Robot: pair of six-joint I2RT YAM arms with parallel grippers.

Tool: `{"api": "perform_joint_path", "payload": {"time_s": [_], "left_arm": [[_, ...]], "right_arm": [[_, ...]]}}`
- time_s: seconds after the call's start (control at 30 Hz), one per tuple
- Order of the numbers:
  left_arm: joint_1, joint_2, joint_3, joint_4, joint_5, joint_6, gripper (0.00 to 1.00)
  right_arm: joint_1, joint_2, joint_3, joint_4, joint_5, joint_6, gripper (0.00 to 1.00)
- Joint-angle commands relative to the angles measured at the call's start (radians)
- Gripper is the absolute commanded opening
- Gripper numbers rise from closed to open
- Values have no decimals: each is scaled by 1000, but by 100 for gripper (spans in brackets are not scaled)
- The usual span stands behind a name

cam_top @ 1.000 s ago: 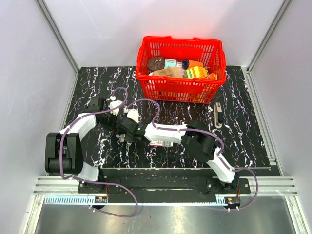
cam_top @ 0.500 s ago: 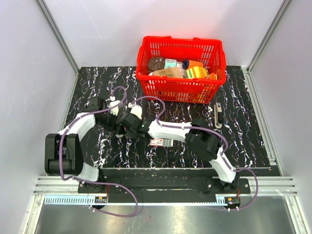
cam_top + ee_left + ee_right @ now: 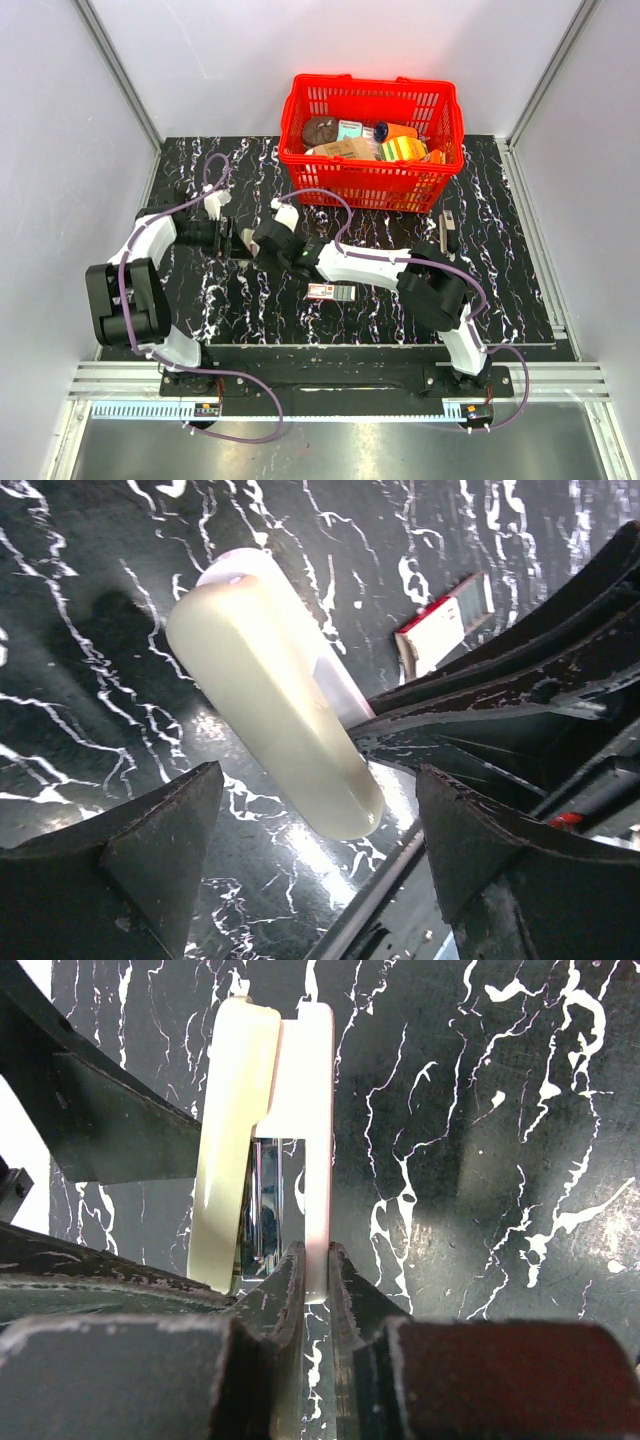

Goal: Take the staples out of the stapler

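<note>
The stapler (image 3: 222, 1140) has a cream top and a pale pink base (image 3: 318, 1110), with its shiny metal magazine (image 3: 265, 1200) showing between them. My right gripper (image 3: 308, 1260) is shut on the near end of the base. In the left wrist view the stapler's cream top (image 3: 270, 700) points toward my left gripper (image 3: 320, 790), whose jaws stand wide, one on each side of its rounded end, without touching it. From above, the left gripper (image 3: 232, 243) and right gripper (image 3: 260, 247) meet at the table's left middle, partly hiding the stapler. No staples show.
A small red and white box (image 3: 330, 292) lies on the black marbled table (image 3: 500, 290) just in front of the right arm. A red basket (image 3: 370, 178) full of goods stands at the back. A slim metal tool (image 3: 447, 236) lies at the right.
Both grippers have shifted toward the back with the stapler between them. The left arm has swung outward and the right arm has drawn back to the right.
</note>
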Motion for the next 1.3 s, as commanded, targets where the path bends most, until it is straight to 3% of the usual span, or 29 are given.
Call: {"api": "perform_joint_path", "payload": {"time_s": [0.0,0.1,0.23,0.37,0.53,0.6,0.8,1.27], "left_arm": [[24,74,68,-144,204,89,82],[24,107,73,-198,221,150,77],[26,133,82,-250,230,210,55],[26,130,90,-256,227,224,48],[27,140,119,-282,189,252,21],[44,150,136,-320,175,293,14],[112,128,151,-360,101,348,6],[216,127,203,-463,29,465,2]], "right_arm": [[-8,-67,-9,62,5,6,0],[-8,-69,-6,63,6,-1,0],[-8,-64,-4,72,3,-3,0],[-6,-57,7,76,-17,-10,0],[-6,-61,-1,80,-17,-30,0],[-6,-67,-24,92,-17,-41,0],[-5,-74,-58,82,8,-125,0],[4,-69,-41,10,147,-340,0]]}}
